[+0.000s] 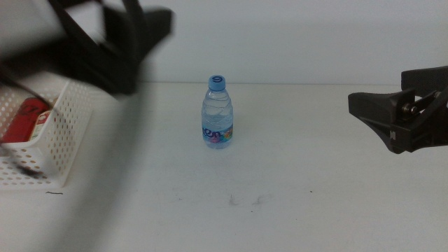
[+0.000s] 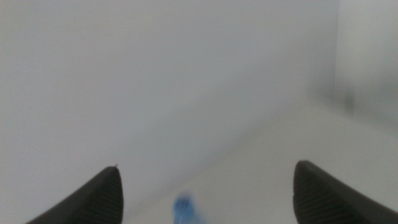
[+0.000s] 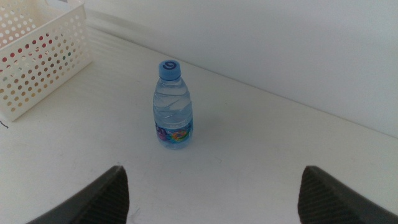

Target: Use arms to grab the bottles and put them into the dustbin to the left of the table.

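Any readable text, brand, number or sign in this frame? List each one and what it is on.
No text can be read here.
Water bottle: its label carries dark lettering and a coloured print, too small and blurred to read.
Water bottle cap: a ring-shaped mark, not legible as a letter.
Red can in the white basket: markings too blurred to read.

Clear glossy plastic bottle [image 1: 218,114], white perforated plastic bin [image 1: 52,133], matt white table [image 1: 280,189].

Left arm [image 1: 105,42] motion-blurred above half-hidden red can [image 1: 24,117], dustbin [image 1: 52,143] edge-cropped.
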Motion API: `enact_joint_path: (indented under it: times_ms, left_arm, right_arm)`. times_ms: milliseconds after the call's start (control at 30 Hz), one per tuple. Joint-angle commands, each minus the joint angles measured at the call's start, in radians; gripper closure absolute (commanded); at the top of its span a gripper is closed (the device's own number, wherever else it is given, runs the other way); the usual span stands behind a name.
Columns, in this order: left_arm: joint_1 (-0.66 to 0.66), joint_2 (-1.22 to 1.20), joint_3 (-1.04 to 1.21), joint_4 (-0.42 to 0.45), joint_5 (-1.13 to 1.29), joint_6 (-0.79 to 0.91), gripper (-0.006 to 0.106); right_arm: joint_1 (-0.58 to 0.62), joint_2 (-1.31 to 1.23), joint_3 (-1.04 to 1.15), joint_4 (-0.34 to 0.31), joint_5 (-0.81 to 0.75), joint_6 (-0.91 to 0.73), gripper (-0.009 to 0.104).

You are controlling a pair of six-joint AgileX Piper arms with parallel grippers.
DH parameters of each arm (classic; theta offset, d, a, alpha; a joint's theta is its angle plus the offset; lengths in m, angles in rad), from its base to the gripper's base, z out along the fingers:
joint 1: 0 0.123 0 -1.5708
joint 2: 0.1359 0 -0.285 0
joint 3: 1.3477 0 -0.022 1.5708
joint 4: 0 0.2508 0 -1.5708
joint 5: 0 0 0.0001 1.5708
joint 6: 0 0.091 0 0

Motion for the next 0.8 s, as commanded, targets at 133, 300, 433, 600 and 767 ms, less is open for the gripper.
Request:
enact_joint_path:
  times_ms: [133, 300, 433, 600, 767]
  left_arm:
    - [0.024, 0.145, 0.515, -0.012, -0.776, -0.046, 0.007]
    - [0.022, 0.362, 0.571, -0.026, -0.803, -0.084, 0.007]
    - [0.022, 0.501, 0.562, -0.097, -0.947, -0.098, 0.007]
    - [0.022, 0.633, 0.555, -0.105, -1.139, -0.102, 0.007]
    - [0.022, 0.748, 0.461, -0.105, -1.146, -0.143, 0.007]
  right_arm:
    - [0.002, -0.004, -0.003, -0.002, -0.010, -0.001, 0.005]
    - [0.002, -0.004, -0.003, -0.002, -0.010, -0.001, 0.005]
    - [0.002, -0.004, -0.003, -0.002, -0.010, -0.001, 0.005]
    - [0.002, -0.004, -0.003, -0.002, -0.010, -0.001, 0.005]
    - [0.002, -0.004, -0.003, -0.002, -0.010, -0.001, 0.005]
